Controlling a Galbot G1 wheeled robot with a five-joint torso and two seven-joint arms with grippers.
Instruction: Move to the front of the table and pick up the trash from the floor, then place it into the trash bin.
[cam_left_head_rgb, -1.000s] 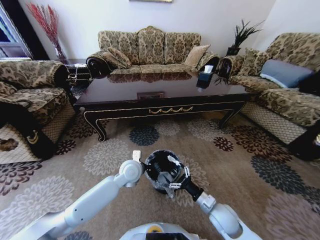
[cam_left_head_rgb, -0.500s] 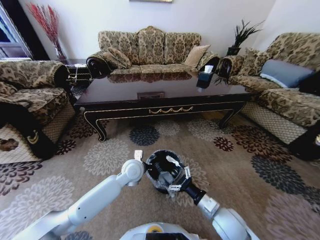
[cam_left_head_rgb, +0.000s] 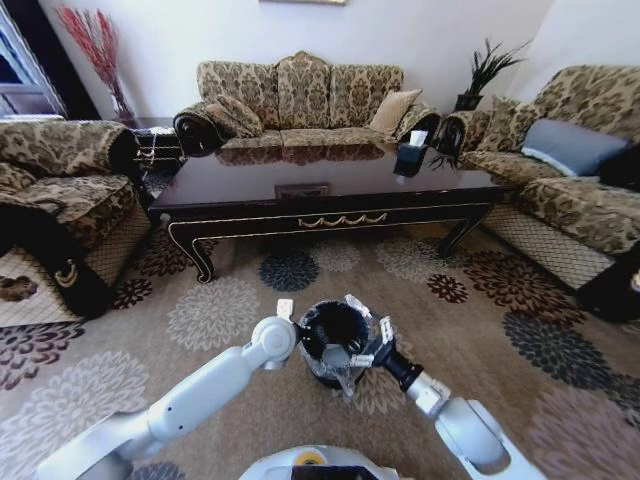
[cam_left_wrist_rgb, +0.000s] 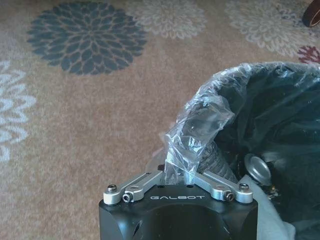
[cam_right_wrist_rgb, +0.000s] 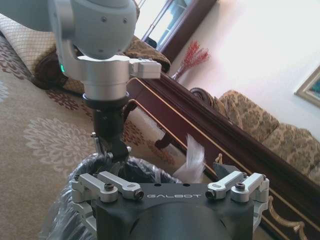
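The trash bin (cam_left_head_rgb: 335, 343) stands on the floor (cam_left_head_rgb: 480, 300) at 6 o'clock from the table (cam_left_head_rgb: 320, 190) (sofas at 9, 12 and 3). The left gripper (cam_left_wrist_rgb: 186, 165) is clenched on the bin's liner (cam_left_wrist_rgb: 197, 127). The right gripper (cam_left_head_rgb: 362, 350) hangs spread over the rim, a loose flap of the liner just beyond it.

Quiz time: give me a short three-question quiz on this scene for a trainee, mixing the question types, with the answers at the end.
1. True or false: the left tool pinches the clear liner at the rim of the trash bin.
2. Pick one: the right tool is A) shut on a bottle, B) open above the trash bin, C) resting on a sofa.
3. What stands on the table near its far right corner?
Key: 1 true; 2 B; 3 the tissue box.
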